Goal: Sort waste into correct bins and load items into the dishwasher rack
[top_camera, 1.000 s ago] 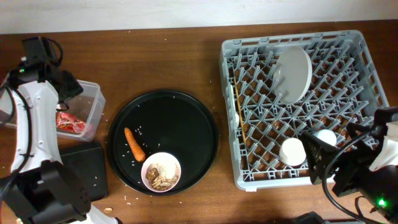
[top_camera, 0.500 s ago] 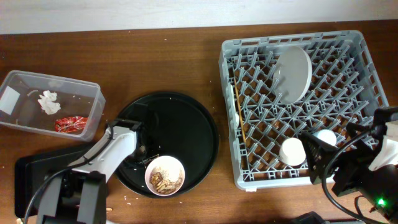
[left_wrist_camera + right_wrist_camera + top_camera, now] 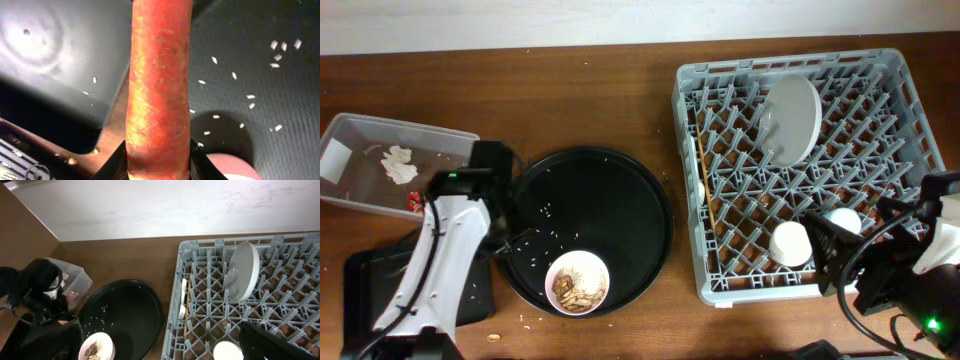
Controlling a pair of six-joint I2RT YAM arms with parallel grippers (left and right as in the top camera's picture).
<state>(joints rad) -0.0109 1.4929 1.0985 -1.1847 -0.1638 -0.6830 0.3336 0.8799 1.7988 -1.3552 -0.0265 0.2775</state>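
Left wrist view shows your left gripper [image 3: 159, 167] clamped on the carrot [image 3: 159, 75], which hangs over the left rim of the round tray [image 3: 620, 200], with wood and a dark surface below it. The carrot likely belongs in the black bin [image 3: 365, 272], down and left of the round tray, since the tub [image 3: 440, 165] up and left of it holds paper and wrapper. Carry it well past the rim, over the bin's floor. Go low before you let go, so it cannot roll onto the wood. Keep the arm off the bowl [image 3: 577, 282] at the round tray's near edge. A second ago the carrot lay on the round tray just left of the bowl, with the arm up over the tub. The right gripper [image 3: 840, 262], right of the round tray by the rack [image 3: 880, 68], has not moved, and its fingers are open.
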